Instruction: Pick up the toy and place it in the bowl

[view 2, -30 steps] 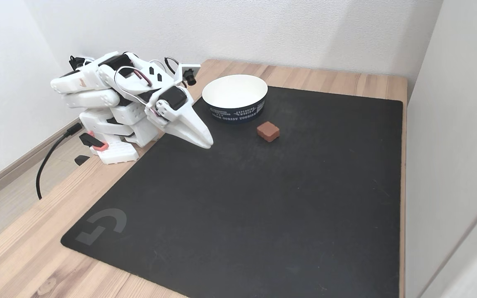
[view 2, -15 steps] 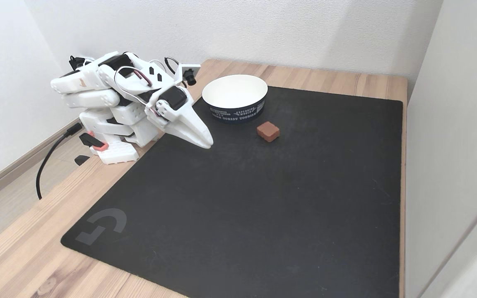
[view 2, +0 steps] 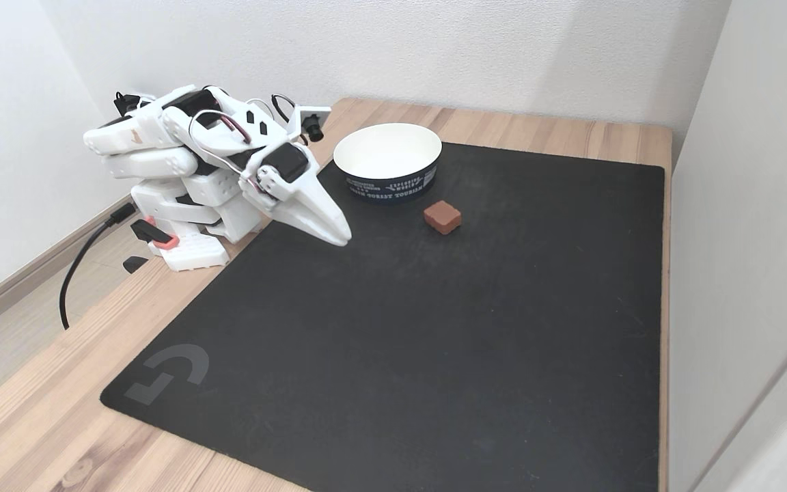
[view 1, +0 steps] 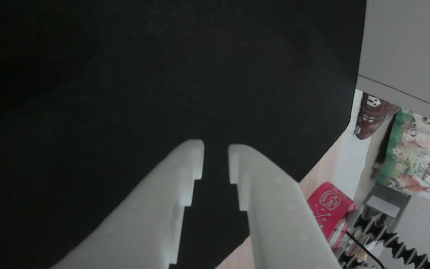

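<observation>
So my fingers point(view 1: 215, 157) are sitting just a crack apart with nothing between them, tips low over the black mat point(view 2: 434, 328) in the fixed view, arm point(view 2: 188, 171) folded up at the left edge of the surface point(view 2: 38, 424). The toy point(view 2: 443, 217) is a squat reddish-brown cube with rounded edges, flat on the mat with one corner turned toward the camera, so no real long axis to speak of. It sits just in front of the bowl point(view 2: 388, 161), near it but not touching, and well apart from my fingers, off to their right in that view. The bowl is white inside with a dark blue printed band outside, standing upright. The surface is pale wood grain with the smooth matte mat covering most of it, plain white walls around. In the other view there's a red tin point(view 1: 329, 209) past the mat's edge.
</observation>
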`<act>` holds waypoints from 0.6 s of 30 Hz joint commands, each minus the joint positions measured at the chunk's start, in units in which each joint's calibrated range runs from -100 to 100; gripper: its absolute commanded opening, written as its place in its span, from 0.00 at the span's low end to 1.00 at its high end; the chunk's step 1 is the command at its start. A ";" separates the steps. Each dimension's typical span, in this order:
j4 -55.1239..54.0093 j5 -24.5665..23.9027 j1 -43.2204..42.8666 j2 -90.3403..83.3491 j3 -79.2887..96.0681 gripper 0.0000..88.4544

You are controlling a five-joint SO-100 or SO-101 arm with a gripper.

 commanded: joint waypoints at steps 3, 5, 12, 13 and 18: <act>-0.31 -0.14 -1.49 10.17 -10.74 0.03; -0.39 -0.14 -1.65 16.76 -17.77 0.03; -4.71 -0.14 -7.17 35.43 -32.91 0.03; -5.98 -0.14 -7.84 39.18 -35.35 0.03; -6.83 -0.04 -10.10 51.11 -44.18 0.03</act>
